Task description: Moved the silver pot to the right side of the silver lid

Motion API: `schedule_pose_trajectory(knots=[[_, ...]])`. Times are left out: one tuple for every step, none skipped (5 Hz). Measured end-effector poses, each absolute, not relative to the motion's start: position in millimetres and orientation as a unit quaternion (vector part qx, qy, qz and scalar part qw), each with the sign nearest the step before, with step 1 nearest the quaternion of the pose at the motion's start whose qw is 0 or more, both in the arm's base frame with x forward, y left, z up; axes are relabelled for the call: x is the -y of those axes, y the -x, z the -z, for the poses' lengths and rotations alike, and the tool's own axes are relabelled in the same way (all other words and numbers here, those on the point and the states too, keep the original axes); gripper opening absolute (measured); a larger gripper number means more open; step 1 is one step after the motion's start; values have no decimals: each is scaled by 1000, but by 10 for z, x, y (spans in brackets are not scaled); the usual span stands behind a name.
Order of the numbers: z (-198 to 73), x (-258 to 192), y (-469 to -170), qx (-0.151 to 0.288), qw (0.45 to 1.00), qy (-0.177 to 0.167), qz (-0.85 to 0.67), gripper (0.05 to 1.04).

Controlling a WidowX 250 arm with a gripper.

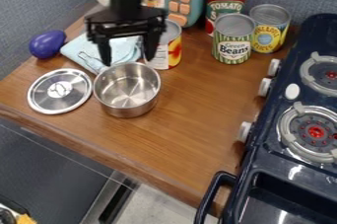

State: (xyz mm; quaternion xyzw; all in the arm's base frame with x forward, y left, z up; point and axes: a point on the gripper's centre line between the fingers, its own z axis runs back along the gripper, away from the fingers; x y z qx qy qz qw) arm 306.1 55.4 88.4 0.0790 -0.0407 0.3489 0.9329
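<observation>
The hand [128,60] is spread, its two fingers well apart, and the silver pot [126,90] sits on the table [178,131] just camera-side of it, right of the silver lid [60,91]. Behind the hand, the blue cloth [82,53] and a can [174,45] are partly hidden — the can's label mostly unreadable.

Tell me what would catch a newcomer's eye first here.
Likely the black claw, hanging open near the far rim of the shiny silver pot, with the silver lid to the pot's left in the view. Next, perhaps, the dark blue toy stove at the right edge, its burners red at their centers.
</observation>
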Motion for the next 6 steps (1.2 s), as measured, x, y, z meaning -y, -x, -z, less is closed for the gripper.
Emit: schedule_pose_trajectory(knots=[[-895, -506, -3103, 20, 970, -72, -231, 1001], [-926, -483, -3104, 23, 993, -27, -114, 1001], [-955, -440, -3108, 31, 999, 18, 7, 1001], [-955, -424, -3090, 27, 998, 25, 57, 1001], [-962, -398, -3088, 21, 997, 42, 64, 1001], [-962, -422, -3080, 20, 997, 42, 63, 1001]])
